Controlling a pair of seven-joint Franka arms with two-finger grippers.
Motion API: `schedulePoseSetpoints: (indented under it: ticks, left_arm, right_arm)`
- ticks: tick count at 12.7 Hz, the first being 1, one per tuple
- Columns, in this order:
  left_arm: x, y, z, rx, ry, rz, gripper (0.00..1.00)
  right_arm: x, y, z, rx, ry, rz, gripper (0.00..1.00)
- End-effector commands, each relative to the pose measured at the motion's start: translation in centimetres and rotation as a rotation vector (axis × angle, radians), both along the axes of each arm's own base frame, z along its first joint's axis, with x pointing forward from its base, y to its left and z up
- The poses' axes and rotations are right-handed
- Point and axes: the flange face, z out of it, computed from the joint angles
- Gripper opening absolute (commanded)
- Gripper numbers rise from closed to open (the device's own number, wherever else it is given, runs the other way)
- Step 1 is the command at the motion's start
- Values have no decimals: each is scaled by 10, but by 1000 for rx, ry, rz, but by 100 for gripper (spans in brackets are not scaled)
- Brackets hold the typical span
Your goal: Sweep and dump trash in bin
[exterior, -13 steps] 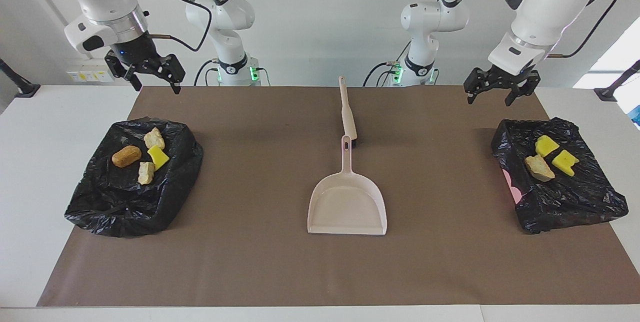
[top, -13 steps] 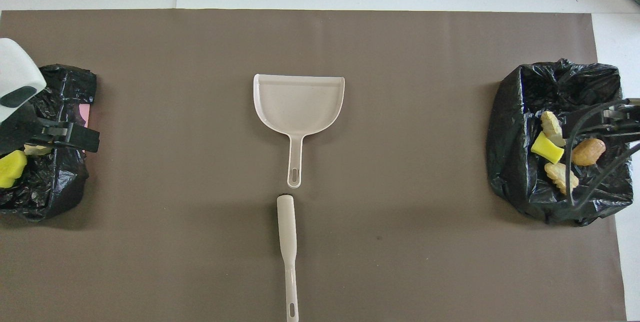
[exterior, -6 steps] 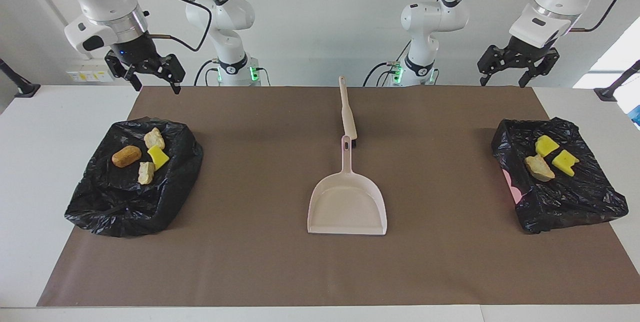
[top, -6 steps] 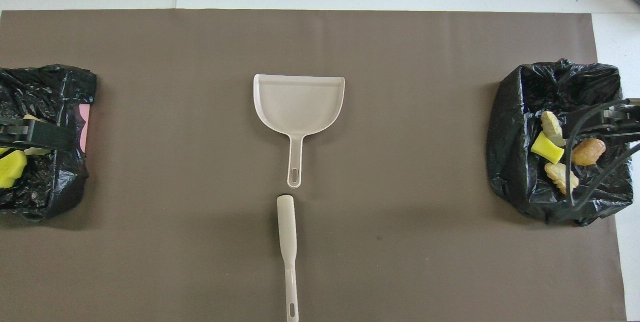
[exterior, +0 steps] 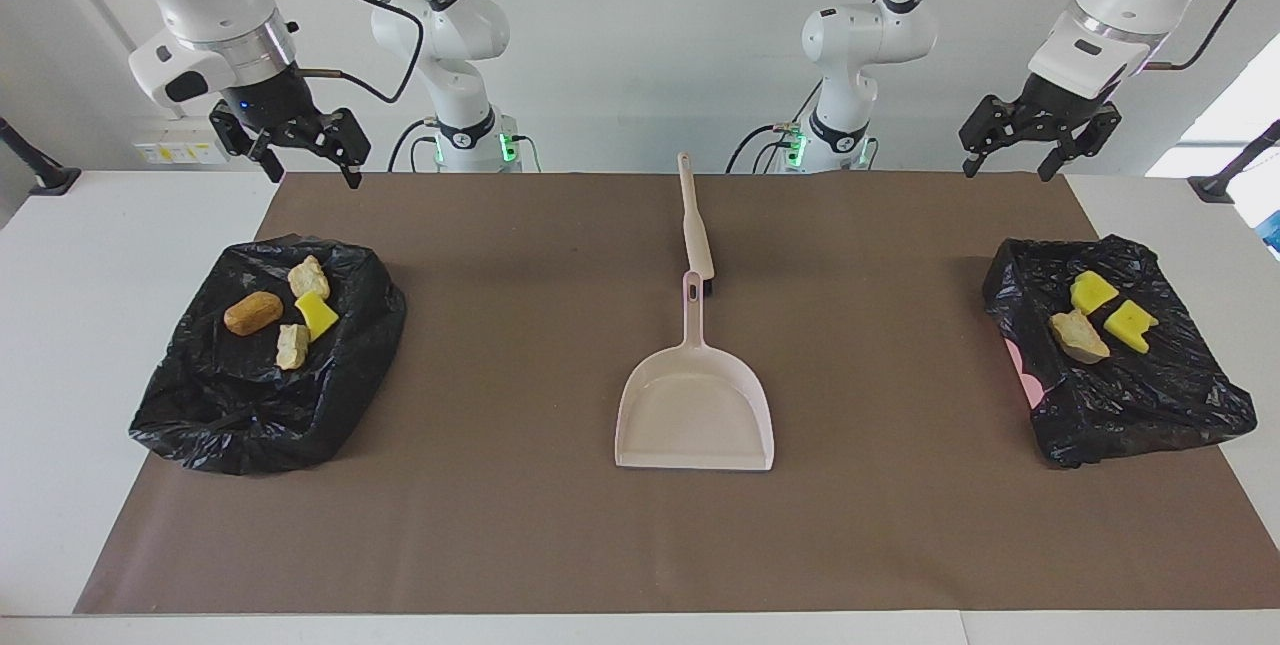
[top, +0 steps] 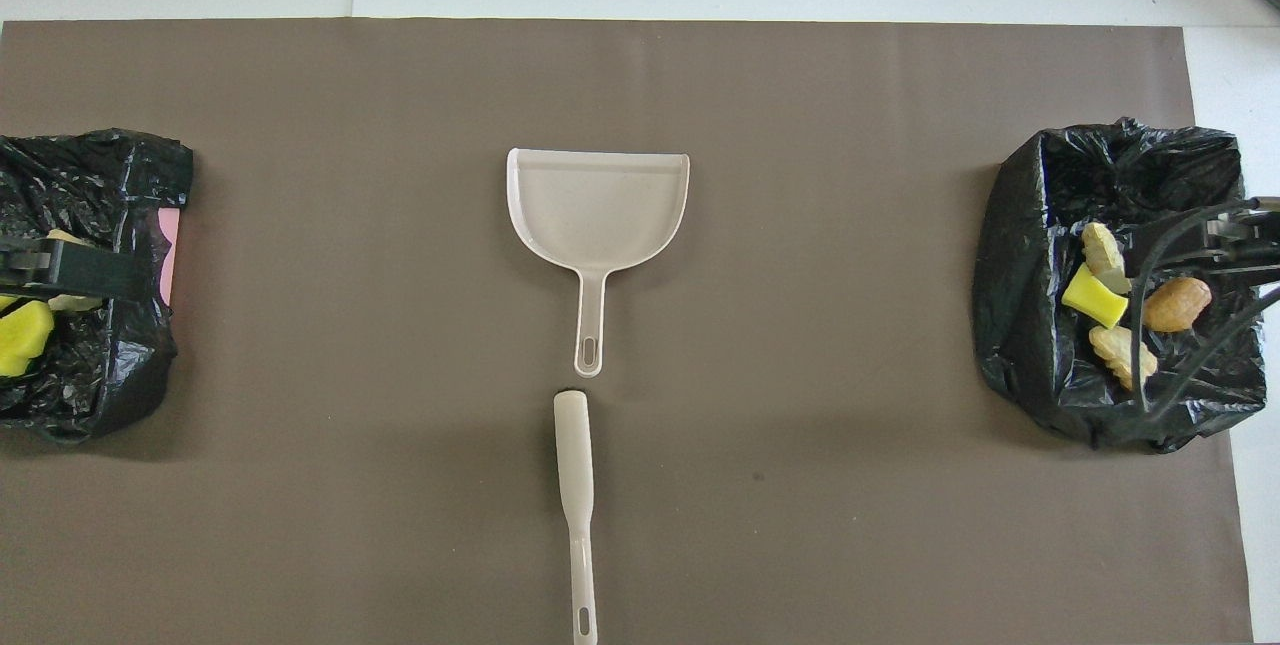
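Seven bits of trash total, all sitting in bins from what I see: four in the black-bagged bin (exterior: 265, 360) at the right arm's end of the brown mat (exterior: 520, 525), three in the other bagged bin (exterior: 1130, 395) at the left arm's end. Right-arm bin holds a brown pastry (exterior: 252, 313), two pale bread chunks (exterior: 308, 277) (exterior: 292, 346) and a yellow sponge (exterior: 316, 314), all clustered close together on the bag. Left-arm bin holds two yellow sponge pcs (exterior: 1093, 291) (exterior: 1130, 325) and one bread chunk (exterior: 1077, 336), touching or nearly so. Beige dustpan (exterior: 695, 405) lies flat mid-mat, mouth toward the mat edge farthest from the robots, handle pointing back at them. Brush (exterior: 695, 230) lies in line w/ that handle, nearer the robots, its head end just at the handle tip; can't tell if they touch. Right gripper (exterior: 300, 150) hangs in the air over the bin at its end, fingers spread apart, nothing in them. Left gripper (exterior: 1015, 147) is up over the bin at its end, fingers also spread, holding nothing. Overhead cam only catches a dark finger (top: 70, 270) of the left one above its bin, and cables over the right-arm bin
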Motion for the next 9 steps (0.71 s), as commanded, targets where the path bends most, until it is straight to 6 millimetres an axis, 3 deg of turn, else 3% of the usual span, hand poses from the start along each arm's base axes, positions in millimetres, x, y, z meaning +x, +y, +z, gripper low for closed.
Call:
schedulePoseSetpoints:
  ticks: [1, 9]
  left_arm:
    - [-11, 0, 13, -5, -2, -10, 100]
    - [-13, 3, 12, -6, 0, -3, 100]
  right_arm:
    - [-7, -2, 2, 16, -2, 14, 100]
    - [-7, -2, 1, 17, -1, 14, 100]
